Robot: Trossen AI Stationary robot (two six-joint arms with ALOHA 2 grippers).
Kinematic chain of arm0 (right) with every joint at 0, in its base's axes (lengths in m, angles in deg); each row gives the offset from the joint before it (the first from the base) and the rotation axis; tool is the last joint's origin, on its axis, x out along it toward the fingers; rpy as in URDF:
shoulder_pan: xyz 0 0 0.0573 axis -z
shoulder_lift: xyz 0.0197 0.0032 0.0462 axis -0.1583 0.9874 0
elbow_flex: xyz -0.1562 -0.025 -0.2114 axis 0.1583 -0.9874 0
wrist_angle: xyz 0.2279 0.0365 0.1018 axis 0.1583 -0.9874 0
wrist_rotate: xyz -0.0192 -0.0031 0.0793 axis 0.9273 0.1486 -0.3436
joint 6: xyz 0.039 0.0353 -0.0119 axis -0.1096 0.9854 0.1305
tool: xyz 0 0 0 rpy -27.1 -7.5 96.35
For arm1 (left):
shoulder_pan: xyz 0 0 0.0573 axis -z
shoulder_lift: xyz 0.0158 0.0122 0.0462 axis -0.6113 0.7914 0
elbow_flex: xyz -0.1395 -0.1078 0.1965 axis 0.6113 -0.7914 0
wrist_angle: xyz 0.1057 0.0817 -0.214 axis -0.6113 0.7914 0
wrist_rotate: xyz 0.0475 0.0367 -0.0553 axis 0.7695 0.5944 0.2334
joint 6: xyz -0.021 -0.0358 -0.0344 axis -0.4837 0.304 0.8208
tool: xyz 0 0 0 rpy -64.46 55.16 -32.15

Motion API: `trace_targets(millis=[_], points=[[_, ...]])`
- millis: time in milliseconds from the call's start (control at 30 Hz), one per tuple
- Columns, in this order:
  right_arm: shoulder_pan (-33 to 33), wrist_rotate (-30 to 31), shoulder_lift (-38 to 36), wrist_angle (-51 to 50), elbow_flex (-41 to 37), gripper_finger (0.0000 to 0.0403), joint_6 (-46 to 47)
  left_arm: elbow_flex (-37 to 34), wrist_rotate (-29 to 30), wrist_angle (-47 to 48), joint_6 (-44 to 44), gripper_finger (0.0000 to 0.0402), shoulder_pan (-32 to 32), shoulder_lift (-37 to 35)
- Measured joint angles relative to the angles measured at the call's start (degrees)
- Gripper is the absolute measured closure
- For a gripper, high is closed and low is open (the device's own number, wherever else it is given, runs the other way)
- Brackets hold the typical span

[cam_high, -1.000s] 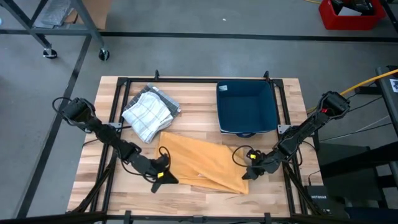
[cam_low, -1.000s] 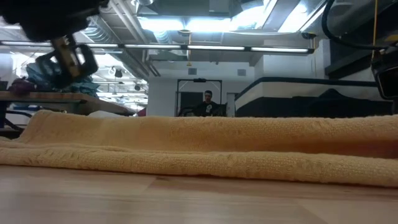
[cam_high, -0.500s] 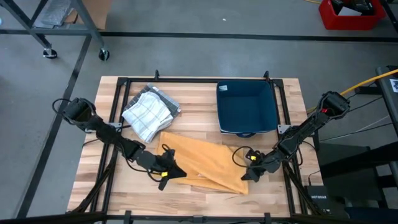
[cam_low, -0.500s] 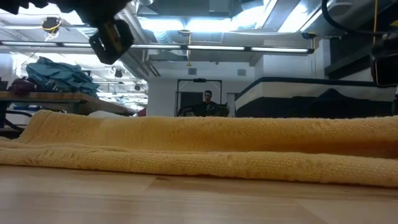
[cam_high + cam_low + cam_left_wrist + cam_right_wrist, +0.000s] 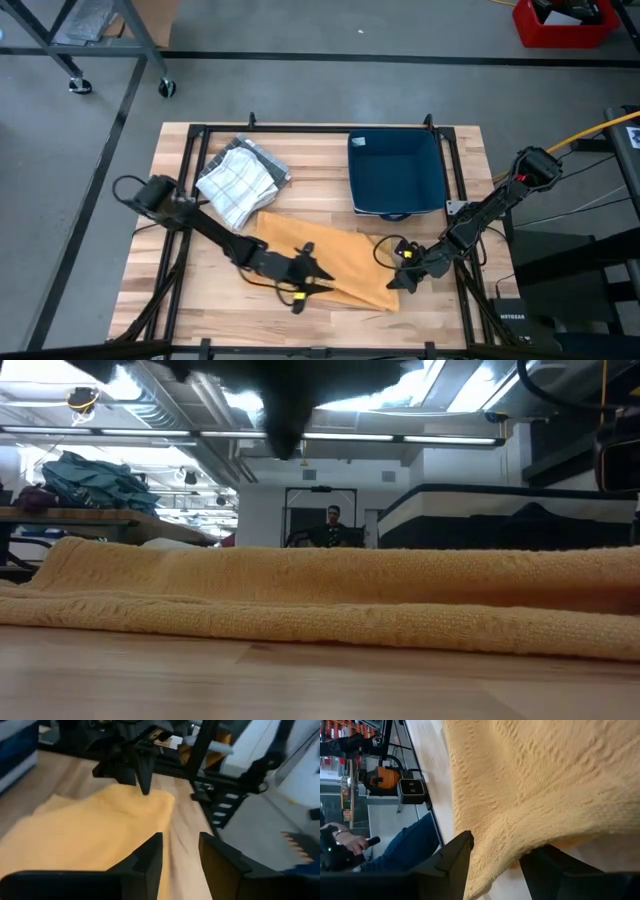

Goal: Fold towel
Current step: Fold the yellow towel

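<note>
Right claw is part open at the nubby, woven yellow towel's corner.

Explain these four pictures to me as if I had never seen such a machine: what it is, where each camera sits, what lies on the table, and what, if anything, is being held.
This is a robot with two dark jointed arms at a wooden table; each arm ends in a two-fingered pincer. One camera looks straight down from above. One sits at table-top height and looks across the cloth into the room. The other two ride on the arms' wrists and look past their own fingers.

On the table lie a yellow towel, a checked white cloth and a dark blue tray.

The left pincer is over the near edge of the yellow towel; its wrist view shows its fingers apart with nothing between them. The right pincer is at the towel's right end, and its wrist view shows towel edge between its fingers, but it does not grip it.
</note>
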Motion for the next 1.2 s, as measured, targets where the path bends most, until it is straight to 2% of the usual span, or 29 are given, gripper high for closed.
trace_targets(millis=[100,233,433,633,800,967,1200], points=[[0.0,1.2,0.0,0.0,0.0,0.0237,-0.6,4.7,0.0,2.3,-1.3,0.0289,-1.9,4.0],[0.0,3.9,-0.7,0.0,0.0,0.0237,-0.9,10.3,-3.4,11.0,-3.6,0.0296,-3.7,7.7],[0.0,5.7,-3.2,-0.1,0.0,0.0237,-5.5,16.1,-7.0,19.7,-7.8,0.0297,-3.1,11.6],[0.0,4.9,-6.6,-5.2,0.0,0.0237,-6.8,19.2,-7.0,19.5,-10.2,0.0297,-3.2,12.2],[0.0,-1.1,-7.8,-15.0,0.0,0.0237,-4.5,20.5,-6.5,19.1,-12.2,0.0298,-3.8,12.2],[-0.1,-7.0,-7.8,-20.1,0.0,0.0237,-0.6,20.5,-6.0,18.6,-10.4,0.0298,-4.4,12.4],[0.0,-6.7,-9.8,-22.2,0.0,0.0237,-5.1,21.6,-5.2,10.0,-15.1,0.0298,-2.0,16.6]])
